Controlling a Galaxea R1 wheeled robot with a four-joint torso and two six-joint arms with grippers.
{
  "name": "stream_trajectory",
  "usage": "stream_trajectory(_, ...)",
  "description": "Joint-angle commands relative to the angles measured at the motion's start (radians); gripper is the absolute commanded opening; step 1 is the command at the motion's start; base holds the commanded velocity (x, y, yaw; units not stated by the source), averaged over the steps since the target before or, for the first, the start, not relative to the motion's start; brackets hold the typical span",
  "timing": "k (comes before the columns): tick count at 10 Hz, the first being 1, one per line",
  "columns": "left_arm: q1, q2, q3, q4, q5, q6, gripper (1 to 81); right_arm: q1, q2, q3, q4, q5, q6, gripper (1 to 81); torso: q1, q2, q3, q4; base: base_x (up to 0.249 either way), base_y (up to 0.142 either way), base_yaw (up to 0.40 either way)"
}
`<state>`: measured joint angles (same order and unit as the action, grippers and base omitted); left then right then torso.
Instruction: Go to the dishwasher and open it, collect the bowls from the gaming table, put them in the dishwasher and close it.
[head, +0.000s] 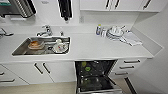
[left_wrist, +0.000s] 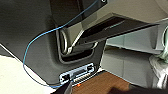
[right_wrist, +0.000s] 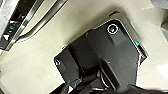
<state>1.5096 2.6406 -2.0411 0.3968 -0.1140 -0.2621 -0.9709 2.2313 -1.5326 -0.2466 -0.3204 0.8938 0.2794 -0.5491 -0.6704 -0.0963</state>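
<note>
The dishwasher (head: 96, 76) stands open under the white counter, its door (head: 100, 88) folded down toward me. Wire racks show in its dark interior. A bright green bowl (head: 87, 68) sits in the upper rack, with a yellowish one (head: 83, 64) just behind it. In the right wrist view a steel edge with small lit marks (right_wrist: 10, 29) lies over pale floor, likely the rim of the door. The gaming table is out of view.
A steel sink (head: 22, 48) holds dishes, with a faucet (head: 45, 30) behind it. Stacked plates (head: 114, 32), a cloth (head: 130, 38) and a bottle (head: 99, 29) sit on the counter (head: 95, 47). Drawers (head: 128, 67) flank the dishwasher on the right, cabinet doors (head: 40, 71) on the left.
</note>
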Motion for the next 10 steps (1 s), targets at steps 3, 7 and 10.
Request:
stream_trajectory(3, 0.013, -0.013, 0.009, 0.005, 0.056, 0.001, 81.1, -0.003, 0.035, -0.096, 0.131, 0.087, 0.063, 81.1, 0.108, -0.171, 0.000, 0.000, 0.000, 0.000, 0.000)
stream_trajectory(7, 0.011, -0.013, 0.002, 0.005, 0.056, 0.001, 81.1, -0.006, 0.099, -0.228, 0.292, 0.104, 0.066, 81.1, 0.201, -0.321, 0.002, 0.000, 0.000, 0.000, 0.000)
stream_trajectory(10, 0.011, -0.011, -0.001, 0.005, 0.056, 0.001, 81.1, -0.006, 0.124, -0.329, 0.464, 0.104, 0.065, 81.1, 0.271, -0.433, 0.002, 0.000, 0.000, 0.000, 0.000)
